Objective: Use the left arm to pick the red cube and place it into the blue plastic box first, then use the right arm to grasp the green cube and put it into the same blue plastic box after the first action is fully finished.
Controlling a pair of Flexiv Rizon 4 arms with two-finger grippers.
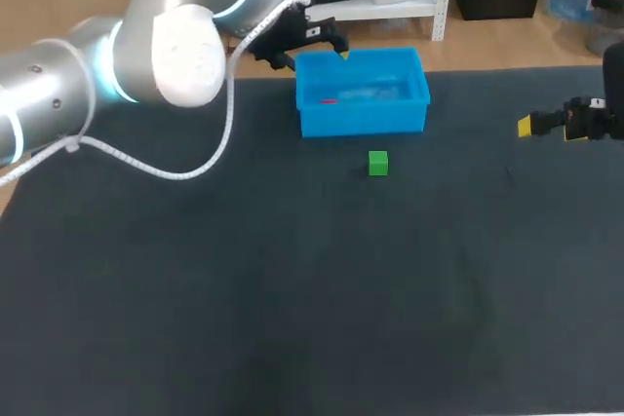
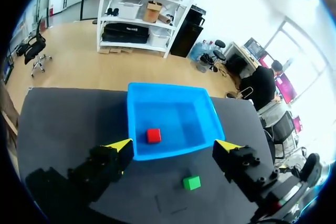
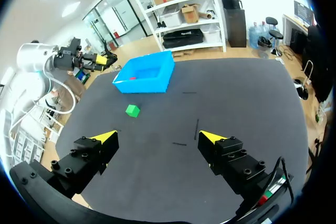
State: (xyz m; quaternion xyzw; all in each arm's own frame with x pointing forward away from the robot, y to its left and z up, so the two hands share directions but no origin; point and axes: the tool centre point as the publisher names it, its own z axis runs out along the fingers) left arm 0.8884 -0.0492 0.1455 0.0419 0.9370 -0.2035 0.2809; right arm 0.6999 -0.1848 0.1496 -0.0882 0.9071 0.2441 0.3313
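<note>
The red cube (image 2: pixel 153 135) lies in the blue plastic box (image 2: pixel 170 153) beneath your wide-open, empty left pincer (image 2: pixel 175 145), so lift that arm clear before steering your open, empty right pincer (image 3: pixel 158 136) to the green cube (image 1: pixel 378 163) on the table (image 1: pixel 292 299) near the box.

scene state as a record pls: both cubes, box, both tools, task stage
red cube: lying inside the blue plastic box, on its floor, nothing gripping it
green cube: on the table, just in front of the box, not touching it
left tool: open, empty, above the box
right tool: open, empty, at the table's right side, well away from the green cube
stage: red cube placement looks done; green cube not yet picked
</note>
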